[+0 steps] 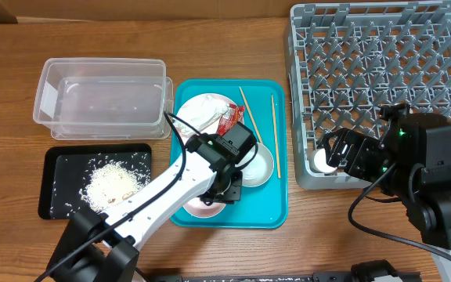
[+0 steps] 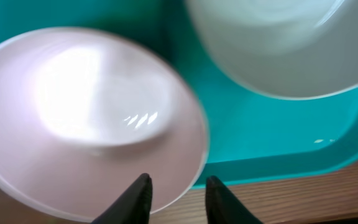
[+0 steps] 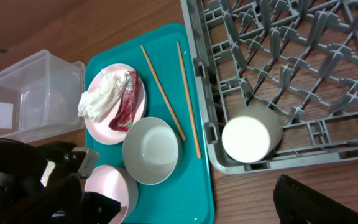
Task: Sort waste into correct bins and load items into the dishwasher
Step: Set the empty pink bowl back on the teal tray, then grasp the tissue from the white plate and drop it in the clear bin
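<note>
Left gripper (image 2: 178, 198) hangs low over the small white dish (image 2: 92, 118) on the teal tray (image 2: 260, 137), mid-tabletop (image 1: 210, 39) near the front edge. Its jaws stand slightly apart astride the dish's rim, not closed on it. Right gripper (image 1: 341, 153) hovers well above the white cup (image 3: 251, 134), which rests in the near-left corner of the grey dish rack (image 3: 303, 56), toward the right edge. Its jaws are wide open.

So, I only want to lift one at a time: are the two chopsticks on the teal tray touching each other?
Apart. The overhead view shows a strip of bare teal tray between the chopsticks along their whole length, wider at the far ends.
</note>
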Motion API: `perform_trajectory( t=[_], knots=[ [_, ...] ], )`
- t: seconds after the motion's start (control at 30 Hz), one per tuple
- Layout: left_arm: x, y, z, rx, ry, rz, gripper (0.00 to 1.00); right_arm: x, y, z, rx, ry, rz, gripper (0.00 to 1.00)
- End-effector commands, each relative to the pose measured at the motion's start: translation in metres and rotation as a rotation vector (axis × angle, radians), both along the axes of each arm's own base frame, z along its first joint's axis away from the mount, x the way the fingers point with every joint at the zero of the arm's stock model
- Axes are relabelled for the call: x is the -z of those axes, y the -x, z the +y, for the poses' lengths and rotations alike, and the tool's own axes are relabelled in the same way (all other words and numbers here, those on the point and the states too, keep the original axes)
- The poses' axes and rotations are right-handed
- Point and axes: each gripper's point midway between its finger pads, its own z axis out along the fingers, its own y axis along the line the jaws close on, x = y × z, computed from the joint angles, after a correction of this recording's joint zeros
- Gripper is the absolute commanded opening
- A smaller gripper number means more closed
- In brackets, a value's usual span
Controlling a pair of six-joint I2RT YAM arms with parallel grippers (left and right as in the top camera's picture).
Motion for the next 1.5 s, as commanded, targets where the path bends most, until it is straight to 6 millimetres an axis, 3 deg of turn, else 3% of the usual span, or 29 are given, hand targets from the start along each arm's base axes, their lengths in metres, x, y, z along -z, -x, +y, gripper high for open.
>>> perform_trajectory(
  t=[0.0, 0.1, 0.17, 0.3, 0.43, 0.53, 0.67, 0.8, 0.87, 0.9, 0.93, 1.0, 1.17, 1.3, 1.37, 1.47],
  knots=[
    [-0.021, -0.029, 0.006, -0.067, -0.011, -0.081, 0.38, -0.012, -0.002, 0.0, -0.002, -0.003, -0.036, 1.0],
    [-0.043, -0.06, 0.01, -0.066, -0.003, -0.176, 0.52, -0.012, -0.002, 0.0, -0.002, -0.004, -0.036, 1.0],
    [-0.055, -0.086, 0.017, -0.071, -0.014, -0.269, 0.68, -0.012, -0.002, 0.0, -0.002, -0.003, -0.035, 1.0],
    [-0.065, -0.146, 0.027, 0.016, -0.044, -0.482, 0.79, -0.012, -0.001, 0.0, -0.002, -0.003, -0.034, 1.0],
    [-0.048, -0.183, 0.037, 0.004, -0.067, -0.538, 0.82, -0.01, 0.0, -0.001, -0.002, -0.002, -0.026, 1.0],
    [-0.018, -0.2, 0.048, -0.032, -0.087, -0.512, 0.85, -0.009, 0.001, -0.001, -0.002, -0.001, -0.019, 1.0],
    [0.027, -0.209, 0.049, -0.006, -0.07, -0.441, 0.84, -0.004, 0.001, -0.001, -0.002, 0.003, 0.005, 1.0],
    [0.052, -0.205, 0.05, 0.036, -0.093, -0.389, 0.84, 0.004, -0.001, 0.0, -0.002, 0.009, 0.043, 1.0],
    [0.056, -0.204, 0.051, 0.039, -0.102, -0.378, 0.64, 0.008, -0.002, 0.0, -0.002, 0.012, 0.064, 1.0],
    [0.056, -0.204, 0.051, 0.039, -0.102, -0.377, 0.45, 0.011, -0.002, 0.0, -0.002, 0.014, 0.077, 0.98],
    [0.052, -0.204, 0.051, 0.038, -0.101, -0.38, 0.25, 0.013, -0.002, 0.0, -0.002, 0.015, 0.085, 0.94],
    [0.036, -0.206, 0.05, 0.015, -0.094, -0.386, 0.04, 0.011, -0.003, 0.0, -0.019, 0.026, 0.071, 0.93],
    [-0.037, -0.209, 0.054, -0.058, -0.078, -0.419, 0.04, -0.005, -0.004, 0.0, -0.042, 0.033, -0.019, 0.93],
    [-0.098, -0.216, 0.088, -0.141, -0.142, -0.509, 0.04, -0.023, 0.003, -0.001, -0.041, 0.022, -0.103, 0.94],
    [-0.113, -0.219, 0.115, -0.196, -0.19, -0.545, 0.04, -0.032, 0.007, -0.002, -0.049, 0.024, -0.149, 0.96],
    [-0.112, -0.225, 0.151, -0.275, -0.222, -0.54, 0.04, -0.041, 0.013, -0.003, -0.052, 0.023, -0.189, 0.97]
  ],
)
